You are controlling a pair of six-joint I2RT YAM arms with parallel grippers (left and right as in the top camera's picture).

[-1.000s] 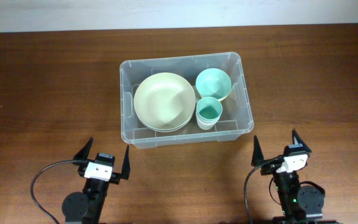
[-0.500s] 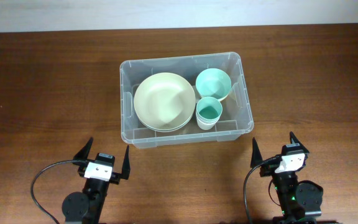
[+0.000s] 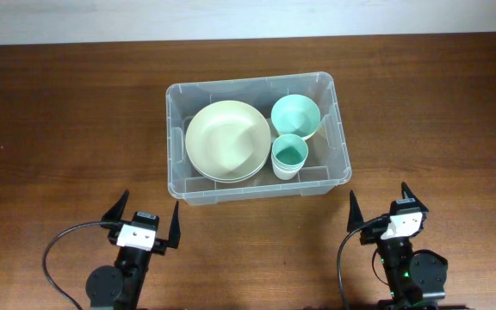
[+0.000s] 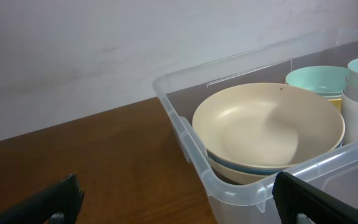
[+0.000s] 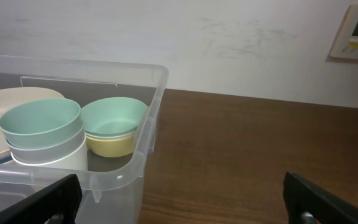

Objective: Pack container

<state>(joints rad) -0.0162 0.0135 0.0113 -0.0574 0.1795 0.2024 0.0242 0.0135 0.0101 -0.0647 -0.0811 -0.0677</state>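
Observation:
The clear plastic container (image 3: 176, 164) stands in the middle of the table. Inside lie stacked cream plates (image 3: 226, 140) on the left, a teal bowl (image 3: 296, 116) at the back right and a teal cup (image 3: 288, 155) in front of it. In the left wrist view the container's rim (image 4: 185, 134) and the cream plates (image 4: 266, 127) show ahead. The right wrist view shows the container's corner (image 5: 146, 134), stacked cups (image 5: 42, 134) and the teal bowl (image 5: 112, 118) nested in a yellow one. My left gripper (image 3: 144, 218) and right gripper (image 3: 383, 207) rest open and empty near the table's front edge.
Brown wooden table (image 3: 58, 129) all round the container. A pale wall runs behind the table, with a white wall panel (image 5: 356, 28) at the upper right of the right wrist view. Black cables (image 3: 58, 250) loop beside the arm bases.
The right gripper has shifted very slightly downward. Nothing else has moved.

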